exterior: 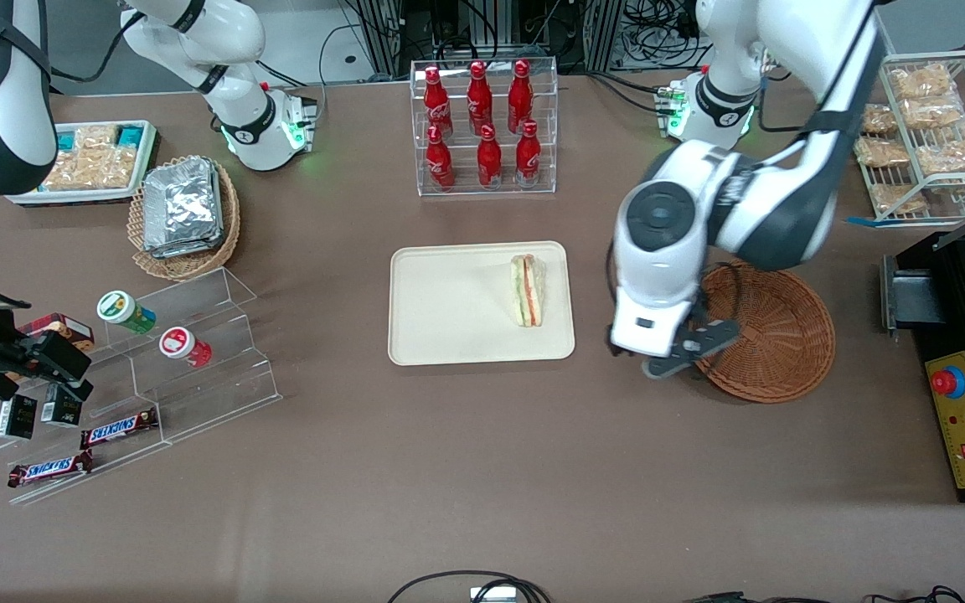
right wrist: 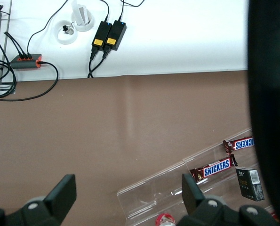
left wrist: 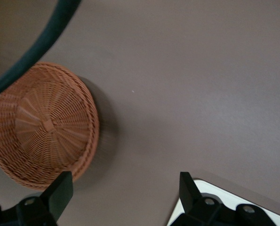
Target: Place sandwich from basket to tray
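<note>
Released gripper hangs between basket and tray, where sandwich lies

This is a robotics lab staged as a small snack shop. Two white robot arms are bolted at the table's edge farthest from the front camera, with cables and aluminium framing past that edge. Shop goods are displayed on the brown table: a clear rack of red bottles, an acrylic stepped stand with Snickers bars, and a wire rack of snack bags. An emergency-stop box sits at the working arm's end of the table.
</note>
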Controlling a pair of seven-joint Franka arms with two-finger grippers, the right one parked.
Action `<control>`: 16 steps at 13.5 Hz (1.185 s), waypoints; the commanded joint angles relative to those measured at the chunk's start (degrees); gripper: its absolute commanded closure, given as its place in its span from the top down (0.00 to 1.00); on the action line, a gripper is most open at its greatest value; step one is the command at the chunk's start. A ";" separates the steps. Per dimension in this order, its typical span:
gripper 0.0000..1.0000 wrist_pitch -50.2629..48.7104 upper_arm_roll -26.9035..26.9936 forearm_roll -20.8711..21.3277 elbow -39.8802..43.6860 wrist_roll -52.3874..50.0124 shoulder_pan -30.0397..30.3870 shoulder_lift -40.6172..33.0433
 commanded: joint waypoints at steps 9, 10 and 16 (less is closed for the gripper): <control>1.00 -13.38 14.23 -8.01 -1.66 28.25 0.42 -14.15; 1.00 -13.47 13.28 -9.31 -1.67 30.54 5.22 -14.68; 1.00 -15.75 8.27 -18.28 -1.66 49.51 16.94 -21.00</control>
